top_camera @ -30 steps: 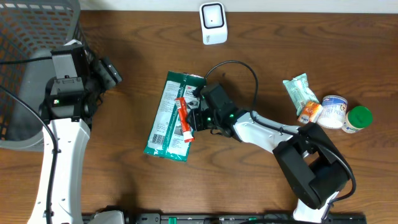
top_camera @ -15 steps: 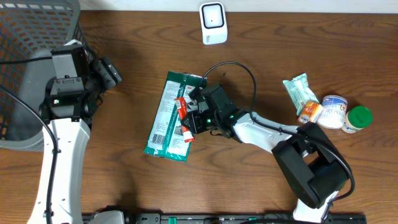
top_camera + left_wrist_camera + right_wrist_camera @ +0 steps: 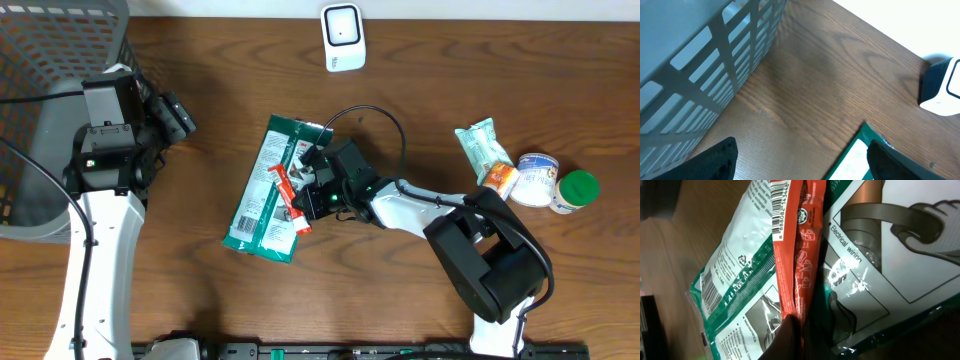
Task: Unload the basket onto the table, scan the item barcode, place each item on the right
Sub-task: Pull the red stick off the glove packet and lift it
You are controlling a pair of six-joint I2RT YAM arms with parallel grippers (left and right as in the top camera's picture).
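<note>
The sachet (image 3: 288, 198) lies on the packet (image 3: 262, 195), scanner (image 3: 343, 37) behind, basket (image 3: 60, 40) far left, what may be tubs (image 3: 537, 177) right.

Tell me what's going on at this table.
The right gripper is shut on a red sachet lying across a green packet mid-table. The sachet's barcode shows in the wrist view. The left gripper hangs open and empty beside the grey basket. The white scanner stands at the far edge.
</note>
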